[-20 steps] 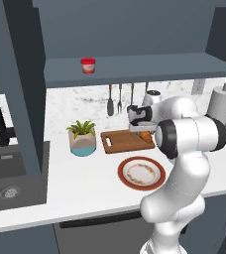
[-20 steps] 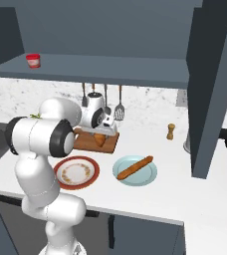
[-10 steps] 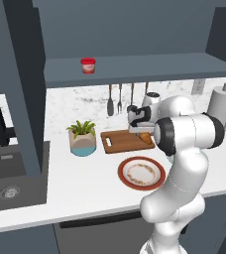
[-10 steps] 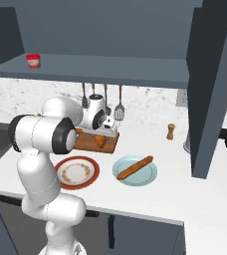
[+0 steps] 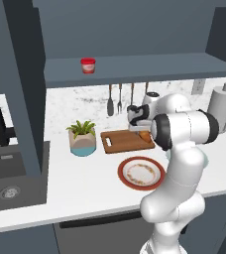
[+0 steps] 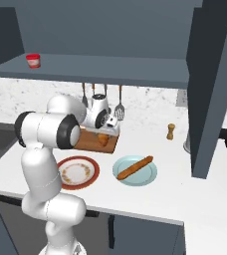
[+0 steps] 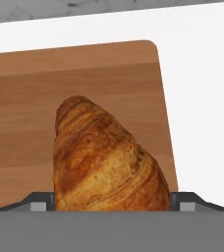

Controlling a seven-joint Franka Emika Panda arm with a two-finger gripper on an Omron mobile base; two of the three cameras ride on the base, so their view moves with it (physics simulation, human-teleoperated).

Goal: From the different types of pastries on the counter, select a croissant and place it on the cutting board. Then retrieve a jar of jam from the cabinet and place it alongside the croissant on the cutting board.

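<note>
My gripper (image 7: 112,204) low over the cutting board (image 7: 45,78), croissant (image 7: 106,162) sitting between my two spread fingers (image 7: 40,202), whether they press its sides I cannot tell, near the board's right end

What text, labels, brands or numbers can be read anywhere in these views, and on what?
None: no readable text in any view.
The jar of jam has a pale band, without lettering.
The cutting board and croissant are unmarked.
</note>
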